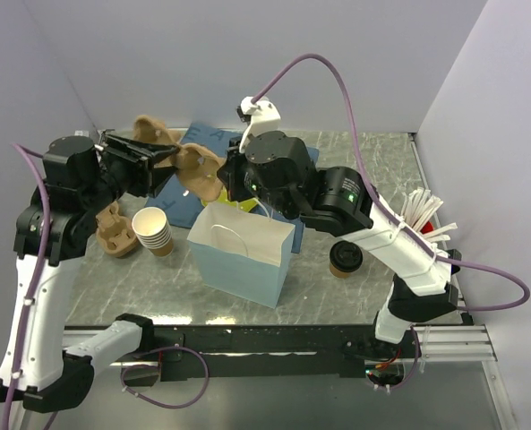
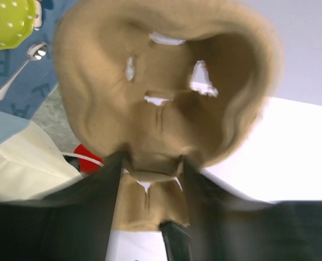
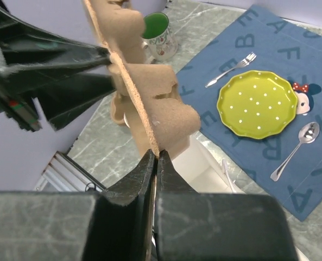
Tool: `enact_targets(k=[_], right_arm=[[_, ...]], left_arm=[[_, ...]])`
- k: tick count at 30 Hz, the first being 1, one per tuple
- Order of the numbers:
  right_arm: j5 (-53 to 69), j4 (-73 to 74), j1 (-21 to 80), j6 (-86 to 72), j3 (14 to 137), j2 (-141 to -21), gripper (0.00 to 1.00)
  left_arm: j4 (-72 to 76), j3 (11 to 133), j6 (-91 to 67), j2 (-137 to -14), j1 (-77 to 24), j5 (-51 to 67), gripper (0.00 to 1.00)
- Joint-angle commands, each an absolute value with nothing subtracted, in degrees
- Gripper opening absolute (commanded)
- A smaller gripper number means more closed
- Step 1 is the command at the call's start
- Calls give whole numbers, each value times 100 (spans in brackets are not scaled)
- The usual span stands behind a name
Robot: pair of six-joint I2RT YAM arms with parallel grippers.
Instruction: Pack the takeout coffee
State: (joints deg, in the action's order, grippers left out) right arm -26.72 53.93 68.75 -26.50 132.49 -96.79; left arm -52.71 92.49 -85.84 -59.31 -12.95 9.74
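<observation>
Bright, even light; left wrist view blurry w/ white glare.

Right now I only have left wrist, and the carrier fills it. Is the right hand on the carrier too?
Observer: Yes. Right hand is shut on the edge of the cup carrier.
Operator: Where's the lidded coffee?
Observer: Takeout coffee stands on the table, right of the bag, apart from it, held by neither hand.
Operator: Bag ready?
Observer: Upright, mouth open.
</observation>
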Motion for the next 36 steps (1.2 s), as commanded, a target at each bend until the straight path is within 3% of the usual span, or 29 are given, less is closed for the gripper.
enact_targets(k=[1,5,9,17,22,27,36], right_arm=[[-2742,4790,6882,-2733,13289,-9343,0],[-2742,5018,6672,-2812,13491,-9150,0],[-2409,5430,6189,-3067,13317,-8808,0],[-950,6474,5291,-3366,12928,-7831,0],[-160,6908,5273,-3612,12631,-7393,0],[430,6820,5282,-3998,11630,-6918,0],[229,7541,5282,-4201,11734,-7058,0]], left_arm=[[-4860,9412,-8176,-5704,-1336,1222,63],[-4852,9597,-7621,-5669,-1336,1423,83],[-4211,9300,-7313,-5494,-1345,2091,86],[-3455,8359,-6926,-4879,-1336,3268,85],[-4411,8130,-6137,-4658,-1345,2647,85],[-5430,7911,-5722,-4764,-1336,1768,78],[-5212,7357,-5467,-4799,-1336,1643,67]])
